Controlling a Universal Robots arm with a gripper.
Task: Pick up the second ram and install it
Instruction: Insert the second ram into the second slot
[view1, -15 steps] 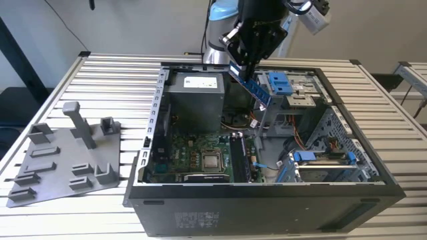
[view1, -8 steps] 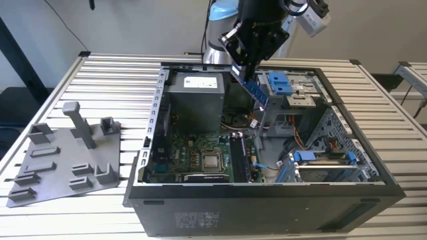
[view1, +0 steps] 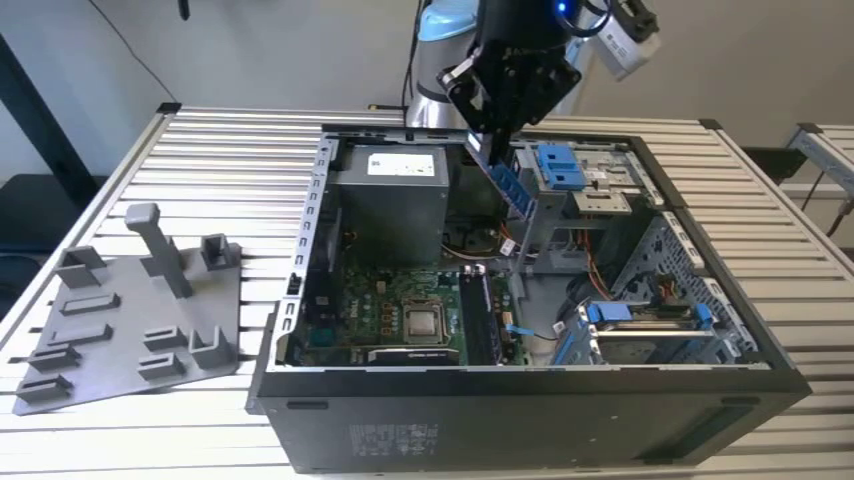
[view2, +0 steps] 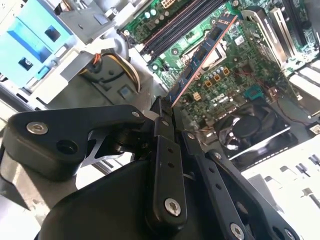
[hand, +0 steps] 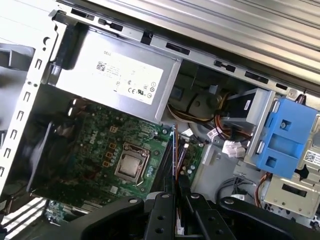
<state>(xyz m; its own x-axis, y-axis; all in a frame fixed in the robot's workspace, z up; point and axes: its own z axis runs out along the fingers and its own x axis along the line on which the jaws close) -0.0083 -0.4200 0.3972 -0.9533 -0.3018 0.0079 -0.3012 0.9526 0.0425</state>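
Note:
The second ram, a thin flat stick, hangs tilted over the open computer case, above the back of the green motherboard. My gripper is shut on its upper end. In the second wrist view the second ram runs out from between the black fingers of the gripper toward the long black memory slots. The first wrist view shows the second ram edge-on, held by the gripper, beside the processor socket.
A grey fixture plate with pegs lies on the slatted table at the exterior view's left. Inside the case stand a grey power supply, blue drive caddies and a metal drive cage; cable bundles lie near the slots.

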